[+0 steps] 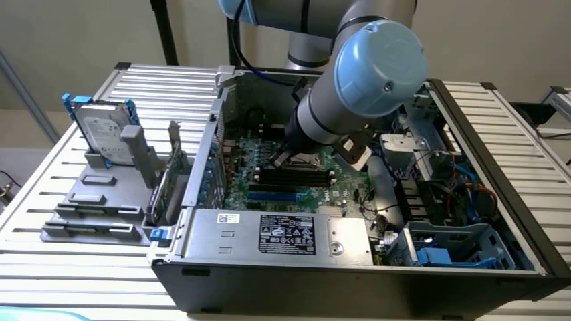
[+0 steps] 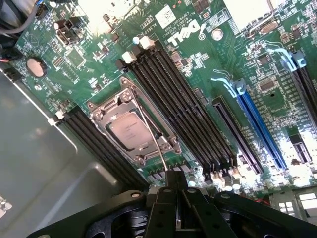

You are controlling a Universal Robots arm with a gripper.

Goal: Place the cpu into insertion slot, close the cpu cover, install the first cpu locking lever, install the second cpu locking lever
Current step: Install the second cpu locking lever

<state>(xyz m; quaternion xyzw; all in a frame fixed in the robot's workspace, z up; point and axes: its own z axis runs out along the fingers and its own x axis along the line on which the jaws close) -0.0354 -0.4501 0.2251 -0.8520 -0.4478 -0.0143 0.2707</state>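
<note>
The cpu [image 2: 130, 131] lies flat in the insertion slot [image 2: 148, 157], its silvery top showing through the window of the cpu cover [image 2: 105, 110], which is folded down over it. A thin wire locking lever [image 2: 151, 139] slants across the cover and ends at my gripper [image 2: 176, 193]. The gripper is shut, its tips right at the lever's free end; whether they pinch it or only press on it I cannot tell. In the exterior view the gripper [image 1: 295, 158] hangs low inside the open computer case, over the socket on the green board [image 1: 267, 150].
Long black memory slots [image 2: 183, 109] flank the socket, with blue card slots [image 2: 257, 124] beyond. A grey case wall [image 2: 39, 163] stands close on one side. The power supply [image 1: 285, 234] lies along the case's near edge in the exterior view, and a hard drive [image 1: 103, 130] on a grey rack toward the view's left.
</note>
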